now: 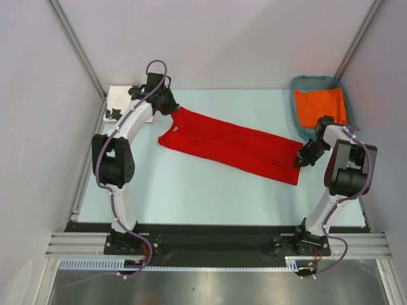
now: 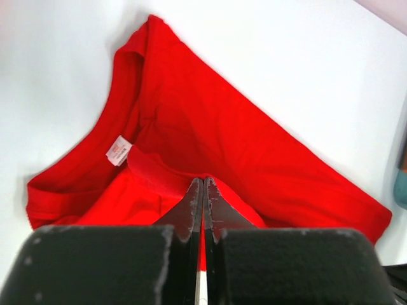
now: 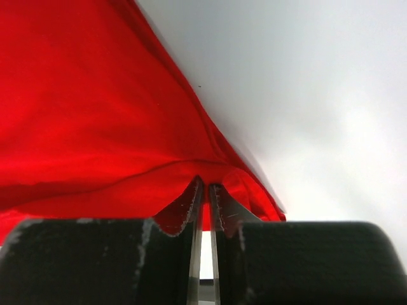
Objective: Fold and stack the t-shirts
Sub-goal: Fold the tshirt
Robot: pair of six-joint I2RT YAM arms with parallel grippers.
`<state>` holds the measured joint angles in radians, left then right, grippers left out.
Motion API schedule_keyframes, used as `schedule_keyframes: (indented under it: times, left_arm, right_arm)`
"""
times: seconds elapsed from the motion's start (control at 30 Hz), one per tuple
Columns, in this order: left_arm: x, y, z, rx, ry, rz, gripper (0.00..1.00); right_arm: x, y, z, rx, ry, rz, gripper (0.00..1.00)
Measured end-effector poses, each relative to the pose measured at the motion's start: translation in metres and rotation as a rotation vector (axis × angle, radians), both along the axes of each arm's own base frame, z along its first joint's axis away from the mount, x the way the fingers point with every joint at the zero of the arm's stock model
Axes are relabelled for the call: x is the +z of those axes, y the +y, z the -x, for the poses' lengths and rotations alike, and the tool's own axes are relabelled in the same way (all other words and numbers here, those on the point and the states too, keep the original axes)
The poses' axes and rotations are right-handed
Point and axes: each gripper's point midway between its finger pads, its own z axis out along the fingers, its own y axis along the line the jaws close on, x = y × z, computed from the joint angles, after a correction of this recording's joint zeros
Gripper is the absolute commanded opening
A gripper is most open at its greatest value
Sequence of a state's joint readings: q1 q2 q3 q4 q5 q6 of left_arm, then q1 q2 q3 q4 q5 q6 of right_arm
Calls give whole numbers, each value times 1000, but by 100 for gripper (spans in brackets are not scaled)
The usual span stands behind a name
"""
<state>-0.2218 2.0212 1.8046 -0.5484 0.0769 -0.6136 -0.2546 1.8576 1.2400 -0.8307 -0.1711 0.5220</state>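
Red tee [image 1: 232, 145] lies stretched in a long folded band across mid-worktop, running from far-left toward the right edge. Left gripper [image 2: 202, 189] is pinched tight on its collar end, right gripper [image 3: 205, 189] on the opposite end. White tee [image 1: 123, 100] sits at far-left corner.

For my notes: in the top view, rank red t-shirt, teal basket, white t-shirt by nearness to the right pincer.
1. red t-shirt, held by the right pincer.
2. teal basket, far right, just behind it.
3. white t-shirt, far left corner.
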Motion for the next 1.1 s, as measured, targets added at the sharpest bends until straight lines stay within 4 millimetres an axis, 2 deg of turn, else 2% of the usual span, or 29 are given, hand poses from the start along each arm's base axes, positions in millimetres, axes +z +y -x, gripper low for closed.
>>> schedule_keyframes:
  times: [0.27,0.33,0.37,0.4,0.53,0.67,0.73,0.77,0.8,0.93,0.97,1.0,1.1]
  left_arm:
    - [-5,9,0,27,14,-8,0]
    - [-6,10,1,29,19,-8,0]
    - [-6,11,0,29,19,-8,0]
    - [-6,10,1,27,20,-5,0]
    - [-12,5,-1,6,33,12,1]
    - [-21,-5,-16,-26,37,35,9]
    - [-27,-7,-19,-43,43,32,16]
    - [-30,-8,-18,-48,47,33,20]
    - [-32,-7,-18,-55,49,27,30]
    - [-32,-2,-20,-78,32,-17,40]
    - [-31,0,-21,-81,27,-31,41]
    - [-30,4,-21,-83,21,-53,47]
    - [-24,13,-15,-108,10,-107,48]
  right_arm:
    - [-7,-2,-3,-5,13,-8,15]
    - [-7,-2,-3,-5,12,-7,20]
    - [-7,-2,-4,-5,10,-7,28]
    - [-7,-3,-5,-5,7,-6,31]
    - [-4,-10,-9,-12,-9,1,42]
    - [1,-25,-13,4,-34,43,48]
    - [10,-28,-12,21,-50,66,50]
    - [18,-26,-12,35,-69,75,51]
    - [26,-22,-14,51,-94,83,51]
    - [56,4,-25,146,-206,87,52]
    - [58,11,-27,169,-220,83,51]
    - [60,18,-29,193,-230,79,51]
    - [59,31,-33,258,-232,76,51]
